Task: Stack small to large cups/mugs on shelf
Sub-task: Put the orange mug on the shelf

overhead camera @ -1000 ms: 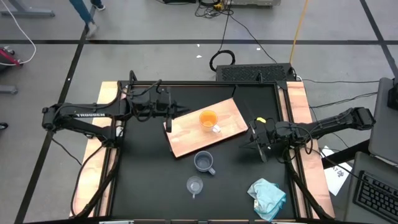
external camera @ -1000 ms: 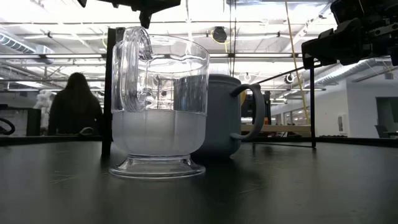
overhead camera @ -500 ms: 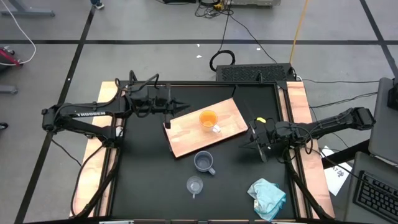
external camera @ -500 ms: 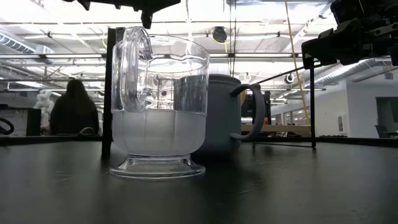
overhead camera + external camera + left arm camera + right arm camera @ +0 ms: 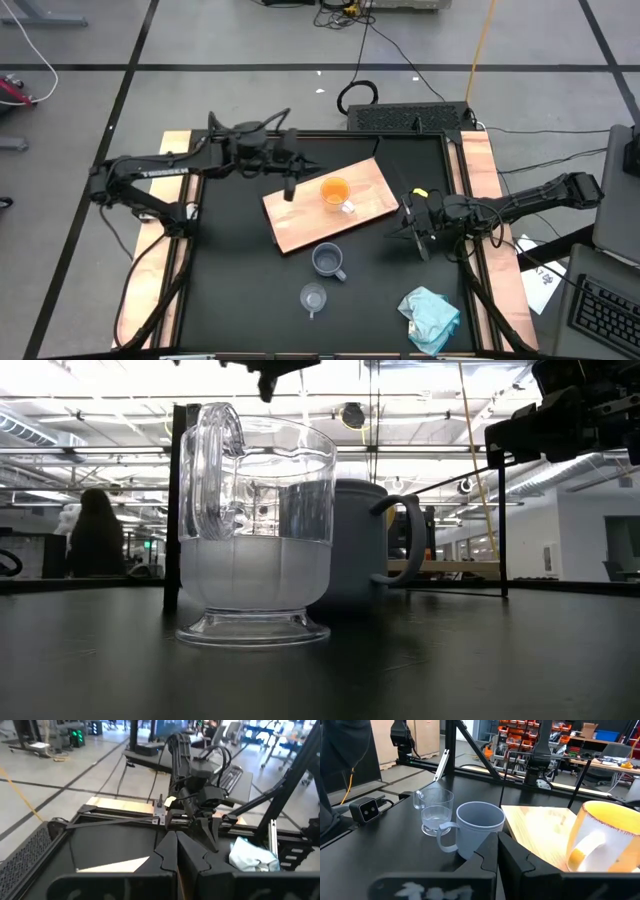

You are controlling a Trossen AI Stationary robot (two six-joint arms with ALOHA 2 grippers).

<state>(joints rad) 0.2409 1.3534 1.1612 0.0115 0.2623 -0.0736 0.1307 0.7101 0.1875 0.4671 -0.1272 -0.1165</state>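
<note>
A flat rectangular board of light wood with visible grain lies askew on the matte black table. On it stands the orange mug, round and glossy, with a white outside and a white handle turned toward the right arm. Off the board, just beside its near edge, sits the grey mug, smooth and matte, with a looped handle. Nearer the front edge stands the glass cup, clear, footed, handled. A crumpled pale teal cloth lies near the table's front right corner. The left claw hangs over the board's left end, its dark fingers pressed together and holding nothing. The right claw waits by the board's right end, also fully closed and empty, apart from the mugs.
</note>
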